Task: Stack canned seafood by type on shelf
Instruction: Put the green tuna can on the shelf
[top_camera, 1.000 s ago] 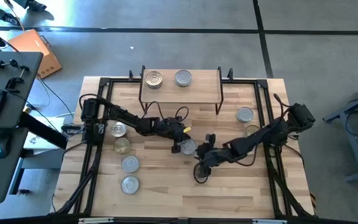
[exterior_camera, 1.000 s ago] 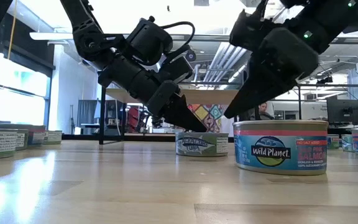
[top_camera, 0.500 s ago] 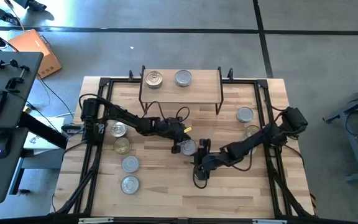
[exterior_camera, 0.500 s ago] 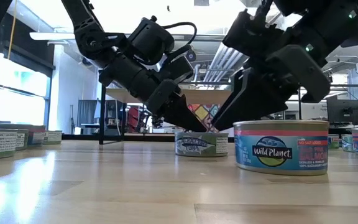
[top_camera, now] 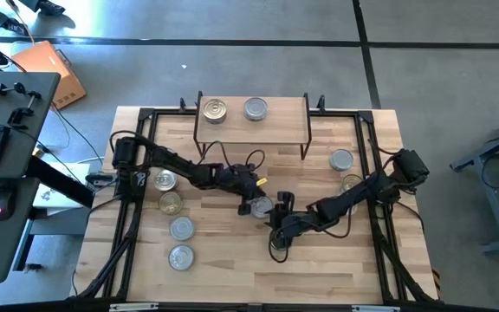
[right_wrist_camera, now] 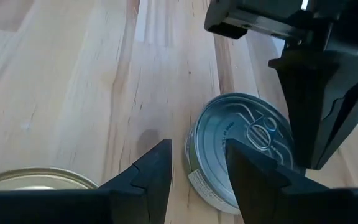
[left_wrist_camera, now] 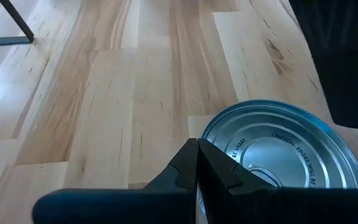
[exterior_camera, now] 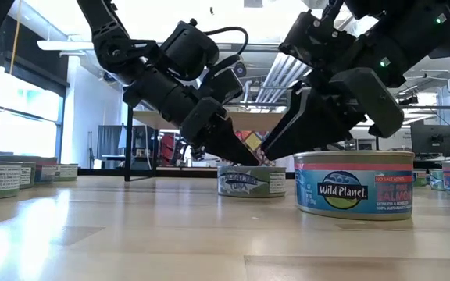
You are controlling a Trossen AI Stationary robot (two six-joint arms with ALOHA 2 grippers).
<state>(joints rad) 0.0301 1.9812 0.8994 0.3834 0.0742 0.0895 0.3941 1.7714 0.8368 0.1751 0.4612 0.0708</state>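
Observation:
A silvery tin [top_camera: 262,206] stands on the tabletop in front of the shelf [top_camera: 252,128]; the low view shows its side [exterior_camera: 250,181]. My left gripper [top_camera: 247,206] is shut, its tips at the tin's left rim. My right gripper [right_wrist_camera: 197,168] comes slanting down from the right and is open. One finger [right_wrist_camera: 253,180] hangs over the tin's lid [right_wrist_camera: 241,146] and the other [right_wrist_camera: 148,174] stands beside the tin. I cannot tell whether it touches. Two tins [top_camera: 215,110] [top_camera: 255,108] rest on the shelf's wooden top. My left gripper lays its shut fingertips [left_wrist_camera: 197,155] against the tin's upper rim [left_wrist_camera: 211,134] on the side toward the table's left. The fingers slant down from the left. The tin stands flat on the tabletop, lid up.
A Wild Planet tin [exterior_camera: 354,185] stands near the front, just under my right gripper [top_camera: 280,245]. Several tins line the left side [top_camera: 171,203] [top_camera: 181,228] [top_camera: 181,257], and three stand at the right [top_camera: 341,159] [top_camera: 351,182]. A black frame [top_camera: 145,114] borders the table.
My right gripper has come down and toward the tin at the table's middle, rolling its wrist as it went. Its fingers now stand at the tin's right side. My left gripper and the tin have stayed where they were.

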